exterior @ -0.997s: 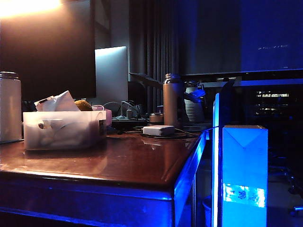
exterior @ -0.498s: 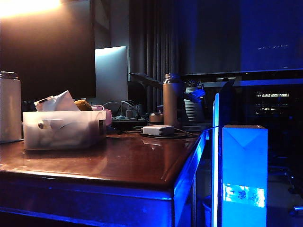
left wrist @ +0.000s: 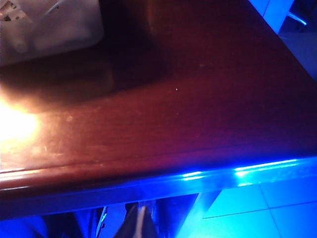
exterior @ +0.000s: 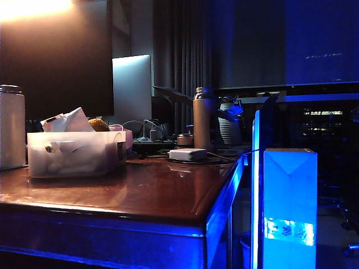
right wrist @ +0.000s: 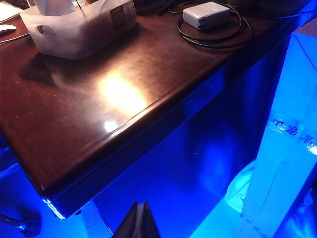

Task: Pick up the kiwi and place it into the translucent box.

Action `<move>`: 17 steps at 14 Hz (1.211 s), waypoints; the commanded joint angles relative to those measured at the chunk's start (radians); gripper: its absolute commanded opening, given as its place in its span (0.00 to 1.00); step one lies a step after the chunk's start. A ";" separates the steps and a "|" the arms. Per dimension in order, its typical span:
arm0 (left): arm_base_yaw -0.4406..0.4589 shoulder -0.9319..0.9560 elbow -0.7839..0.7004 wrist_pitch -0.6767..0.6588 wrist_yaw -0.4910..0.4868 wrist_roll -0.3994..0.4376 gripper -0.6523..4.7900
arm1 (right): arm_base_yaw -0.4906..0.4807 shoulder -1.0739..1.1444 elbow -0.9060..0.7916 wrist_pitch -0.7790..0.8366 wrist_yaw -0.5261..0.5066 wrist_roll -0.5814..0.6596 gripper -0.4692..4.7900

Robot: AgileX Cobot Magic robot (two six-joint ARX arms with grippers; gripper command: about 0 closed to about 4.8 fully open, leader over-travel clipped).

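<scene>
fuzzy brown kiwi (exterior: pixel 99 125), frosted translucent box (exterior: pixel 76 154), left end effector (left wrist: pixel 141 223) and right end effector (right wrist: pixel 140 221) closed

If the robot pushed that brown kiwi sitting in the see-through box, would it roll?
Probably a little: the kiwi looks rounded, so it could roll. It rests among crumpled white paper in the translucent box, which likely stops it. Its dull, fuzzy-looking skin probably isn't slippery.
</scene>
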 commanded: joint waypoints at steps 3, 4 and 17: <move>0.000 0.000 0.002 0.013 0.014 -0.003 0.12 | 0.000 -0.001 0.002 0.006 -0.002 0.003 0.08; 0.000 0.000 0.002 0.013 0.014 -0.003 0.12 | 0.000 -0.001 0.002 0.006 -0.002 0.003 0.08; 0.424 -0.288 0.000 0.005 0.036 -0.003 0.12 | -0.291 -0.001 -0.047 0.025 0.002 0.003 0.08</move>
